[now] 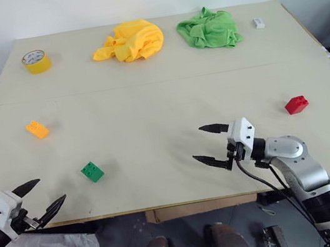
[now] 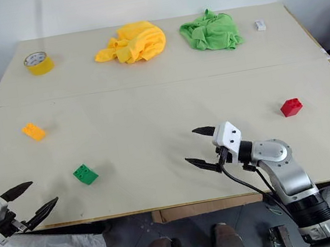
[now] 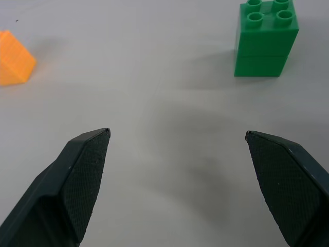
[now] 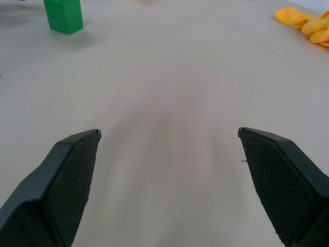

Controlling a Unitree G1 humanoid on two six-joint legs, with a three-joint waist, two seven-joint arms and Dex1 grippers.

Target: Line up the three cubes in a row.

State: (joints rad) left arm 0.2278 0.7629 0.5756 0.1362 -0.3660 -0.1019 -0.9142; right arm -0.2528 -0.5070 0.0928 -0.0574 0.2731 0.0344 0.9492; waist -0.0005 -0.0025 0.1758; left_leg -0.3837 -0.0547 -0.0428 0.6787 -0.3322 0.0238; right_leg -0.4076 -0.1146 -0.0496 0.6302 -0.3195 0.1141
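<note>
Three studded cubes lie scattered on the pale table (image 1: 151, 119). The orange-yellow cube (image 1: 37, 129) sits at the left, the green cube (image 1: 92, 172) nearer the front edge, and the red cube (image 1: 296, 104) far to the right. My left gripper (image 1: 45, 195) hovers open at the table's front left corner, empty, with the green cube (image 3: 265, 38) a little ahead of its fingers. Over the front right part of the table my right gripper (image 1: 210, 144) is open and empty, pointing left toward the green cube (image 4: 64, 15), well away from the red one.
Along the back of the table lie a yellow tape roll (image 1: 36, 61), a crumpled yellow cloth (image 1: 131, 41), a green cloth (image 1: 209, 30) and a small white block (image 1: 258, 23). A seam (image 1: 146, 85) crosses the table between back and front halves.
</note>
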